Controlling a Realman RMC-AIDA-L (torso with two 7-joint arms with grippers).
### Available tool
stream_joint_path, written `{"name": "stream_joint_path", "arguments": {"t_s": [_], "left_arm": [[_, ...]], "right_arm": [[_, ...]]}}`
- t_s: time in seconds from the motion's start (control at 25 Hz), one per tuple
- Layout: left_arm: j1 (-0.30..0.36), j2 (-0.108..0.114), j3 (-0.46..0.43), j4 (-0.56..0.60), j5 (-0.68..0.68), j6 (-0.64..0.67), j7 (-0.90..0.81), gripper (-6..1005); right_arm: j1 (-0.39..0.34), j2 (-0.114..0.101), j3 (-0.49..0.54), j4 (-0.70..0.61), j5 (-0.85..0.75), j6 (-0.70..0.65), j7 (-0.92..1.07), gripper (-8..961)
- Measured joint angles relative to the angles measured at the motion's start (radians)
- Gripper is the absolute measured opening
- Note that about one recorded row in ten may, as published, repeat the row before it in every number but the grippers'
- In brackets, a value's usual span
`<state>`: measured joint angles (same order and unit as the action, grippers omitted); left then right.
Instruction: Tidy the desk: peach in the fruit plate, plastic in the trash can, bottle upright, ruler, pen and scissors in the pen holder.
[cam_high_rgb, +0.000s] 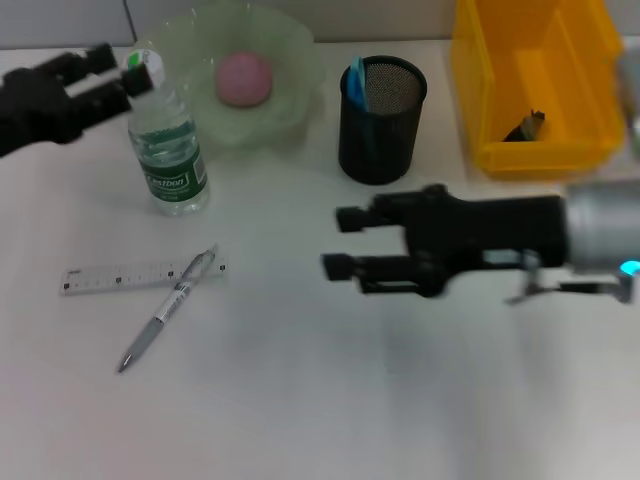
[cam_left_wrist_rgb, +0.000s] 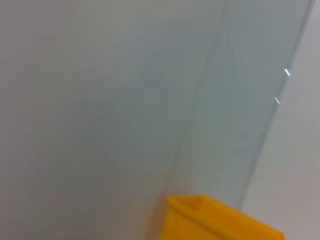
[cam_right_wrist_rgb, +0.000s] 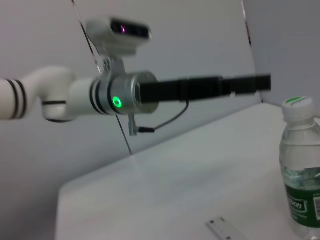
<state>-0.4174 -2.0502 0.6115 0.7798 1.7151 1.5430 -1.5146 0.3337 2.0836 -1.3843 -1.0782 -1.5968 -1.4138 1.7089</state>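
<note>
The pen lies across the ruler on the desk, left of the empty, open right claw. It looks light, stiff, slick; grip mid-barrel. The left claw, open, sits by the bottle.

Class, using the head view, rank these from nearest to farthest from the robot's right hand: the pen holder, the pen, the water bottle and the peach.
Measured from the right hand:
1. Pen holder, just behind it.
2. Pen, lying to its left across the ruler.
3. Water bottle and peach, both back-left; too close to call.
</note>
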Motion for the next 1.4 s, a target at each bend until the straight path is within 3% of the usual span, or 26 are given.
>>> {"name": "stream_joint_path", "arguments": {"t_s": [0.16,0.2,0.24,0.28,0.36,0.52,0.56,0.76,0.92,1.04,1.4], "left_arm": [[-0.020,0.027,0.119,0.061,0.072,0.016,-0.062,700],[-0.020,0.027,0.119,0.061,0.072,0.016,-0.062,700],[-0.026,0.031,0.158,0.107,0.107,0.022,-0.097,699],[-0.026,0.031,0.158,0.107,0.107,0.022,-0.097,699],[-0.041,0.027,0.214,0.190,0.187,0.031,-0.151,699],[-0.046,0.023,0.237,0.220,0.218,0.035,-0.167,698],[-0.082,0.007,0.294,0.295,0.332,0.052,-0.222,698],[-0.174,-0.017,0.357,0.335,0.509,0.081,-0.315,697],[-0.197,-0.018,0.389,0.337,0.541,0.079,-0.347,697],[-0.269,-0.020,0.509,0.335,0.663,0.066,-0.430,697],[-0.307,-0.023,0.667,0.327,0.759,-0.006,-0.502,696]], "right_arm": [[-0.036,-0.002,0.200,0.163,0.015,-0.229,-0.164,620],[-0.036,-0.002,0.200,0.163,0.015,-0.229,-0.164,620],[-0.047,-0.007,0.282,0.246,0.004,-0.327,-0.242,620],[-0.047,-0.007,0.282,0.246,0.004,-0.327,-0.242,620],[-0.064,-0.022,0.383,0.363,-0.030,-0.423,-0.354,620],[-0.089,-0.037,0.445,0.478,-0.046,-0.442,-0.442,620],[-0.104,-0.045,0.453,0.534,-0.048,-0.435,-0.489,620],[-0.130,-0.042,0.457,0.600,-0.049,-0.410,-0.545,620],[-0.133,-0.036,0.458,0.613,-0.049,-0.404,-0.553,620],[-0.127,-0.031,0.456,0.639,-0.048,-0.404,-0.569,620],[-0.122,-0.012,0.457,0.657,-0.048,-0.404,-0.591,620]]}}
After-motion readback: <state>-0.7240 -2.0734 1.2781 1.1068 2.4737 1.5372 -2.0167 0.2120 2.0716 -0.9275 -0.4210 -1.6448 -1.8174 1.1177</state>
